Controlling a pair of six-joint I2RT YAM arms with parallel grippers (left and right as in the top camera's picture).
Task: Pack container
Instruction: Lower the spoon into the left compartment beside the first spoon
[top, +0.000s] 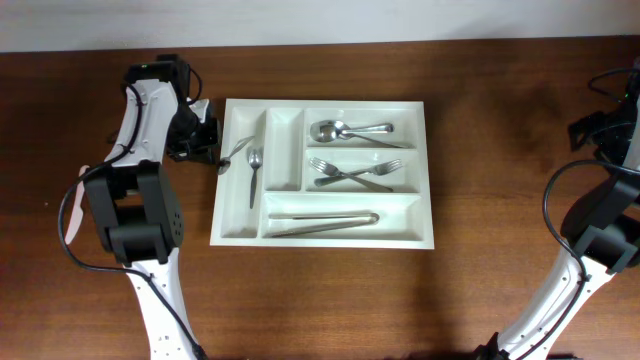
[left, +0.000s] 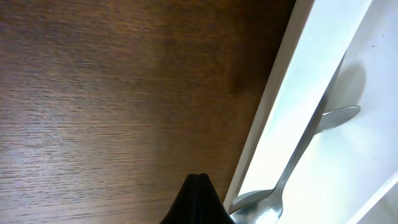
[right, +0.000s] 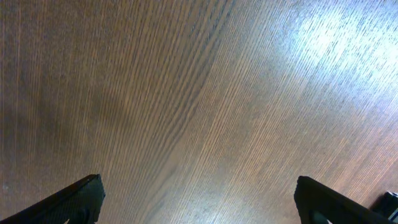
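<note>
Most cutlery already lies in the white cutlery tray (top: 285, 150) by the counter's far edge; one spoon (top: 238, 150) straddles its left rim, not yet fully in. The left gripper (top: 208, 148) looks pinched together beside the tray, while the right gripper (right: 199, 186) gapes wide over bare wood.

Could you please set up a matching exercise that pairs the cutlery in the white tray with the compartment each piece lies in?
Things:
1. tongs
2. crossed forks
3. spoons
4. small spoon

Places in the container:
A. leftmost narrow compartment
B. top long compartment
C. bottom long compartment
D. middle long compartment

Pairs: 1-C; 2-D; 3-B; 4-A
</note>
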